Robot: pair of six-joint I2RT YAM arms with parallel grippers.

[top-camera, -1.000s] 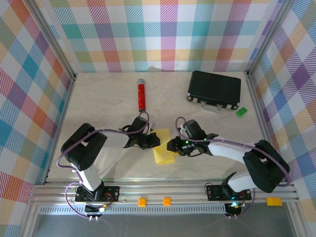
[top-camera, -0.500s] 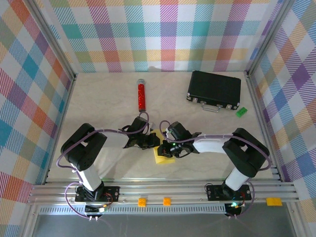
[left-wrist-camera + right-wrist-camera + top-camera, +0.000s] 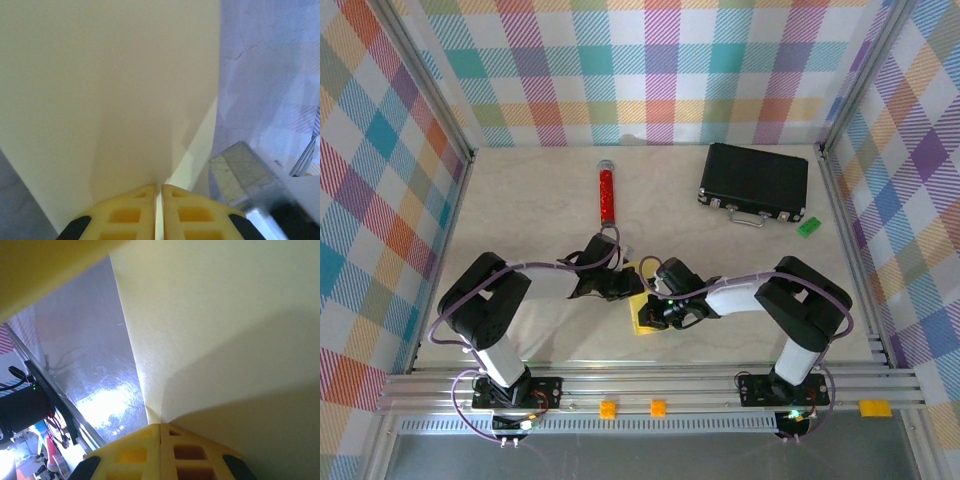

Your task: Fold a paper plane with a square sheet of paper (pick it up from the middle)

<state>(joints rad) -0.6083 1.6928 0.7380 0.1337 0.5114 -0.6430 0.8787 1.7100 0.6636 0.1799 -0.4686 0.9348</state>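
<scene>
Toward the middle of the desk's point(image 3: 520, 210) near edge, our left gripper point(image 3: 160, 187) and right gripper point(image 3: 160, 426) both pinch the square sheet of paper point(image 3: 100, 85). Folding looks barely begun, with most creases remaining.

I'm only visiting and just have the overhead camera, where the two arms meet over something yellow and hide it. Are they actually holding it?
Observer: Yes. The left wrist camera shows the left gripper shut, with the yellow paper pinched between its fingertips.
Visitor: And the other arm?
Observer: The right wrist camera shows the right gripper shut on the paper too, the sheet rising straight out from between its fingertips.
Visitor: Is the paper one flat sheet?
Observer: It seems not. In the left wrist view a second, paler layer shows along its right edge, so it looks folded there.
</scene>
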